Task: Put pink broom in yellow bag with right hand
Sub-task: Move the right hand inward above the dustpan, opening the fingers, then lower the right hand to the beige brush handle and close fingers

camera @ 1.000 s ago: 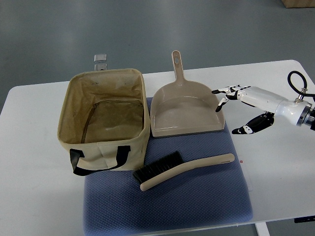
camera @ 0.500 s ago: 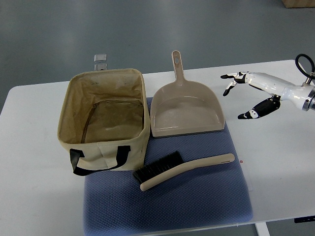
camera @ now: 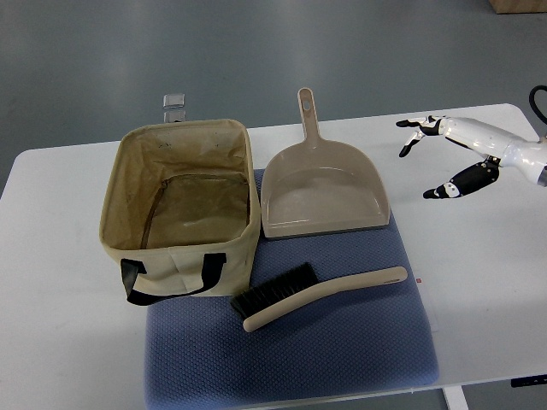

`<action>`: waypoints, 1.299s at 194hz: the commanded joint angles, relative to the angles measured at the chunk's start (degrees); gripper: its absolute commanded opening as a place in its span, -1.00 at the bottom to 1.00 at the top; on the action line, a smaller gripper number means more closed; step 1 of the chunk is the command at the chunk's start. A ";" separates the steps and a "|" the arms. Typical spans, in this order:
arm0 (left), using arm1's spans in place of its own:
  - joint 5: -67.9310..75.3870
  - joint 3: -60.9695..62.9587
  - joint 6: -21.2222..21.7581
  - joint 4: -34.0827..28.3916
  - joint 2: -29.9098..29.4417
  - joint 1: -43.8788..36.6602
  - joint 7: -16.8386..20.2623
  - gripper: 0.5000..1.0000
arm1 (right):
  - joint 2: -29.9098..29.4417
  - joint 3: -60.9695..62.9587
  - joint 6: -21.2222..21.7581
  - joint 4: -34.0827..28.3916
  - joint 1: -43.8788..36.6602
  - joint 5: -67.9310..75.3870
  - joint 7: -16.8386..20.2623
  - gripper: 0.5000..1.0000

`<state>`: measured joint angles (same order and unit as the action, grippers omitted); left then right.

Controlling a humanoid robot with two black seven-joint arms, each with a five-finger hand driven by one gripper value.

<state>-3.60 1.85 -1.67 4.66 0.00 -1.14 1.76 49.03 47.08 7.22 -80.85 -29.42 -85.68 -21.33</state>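
A beige-pink hand broom (camera: 318, 295) with black bristles lies on a blue mat (camera: 342, 342), its handle pointing right. The open yellow-beige fabric bag (camera: 181, 205) with black handles stands at the left, empty inside. A matching dustpan (camera: 323, 195) lies behind the broom, its handle pointing away. My right hand (camera: 436, 158) is over the white table at the far right, above and right of the dustpan, fingers spread and holding nothing. The left arm is out of view.
The white table (camera: 60, 325) carries everything; its right edge is near my right arm. A small metal clip (camera: 174, 102) sits behind the bag at the table's far edge. The grey floor lies beyond.
My right hand has drawn back to the right and away from the dustpan, farther up the table. The broom, the dustpan and the bag have not moved.
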 commanded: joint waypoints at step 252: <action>0.00 0.00 0.00 0.00 0.00 0.00 0.00 1.00 | -4.91 -34.34 -3.00 -2.47 -21.38 -3.09 5.16 0.79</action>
<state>-3.61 1.85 -1.67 4.66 0.00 -1.14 1.76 45.11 12.75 3.05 -82.78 -50.76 -87.42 -16.32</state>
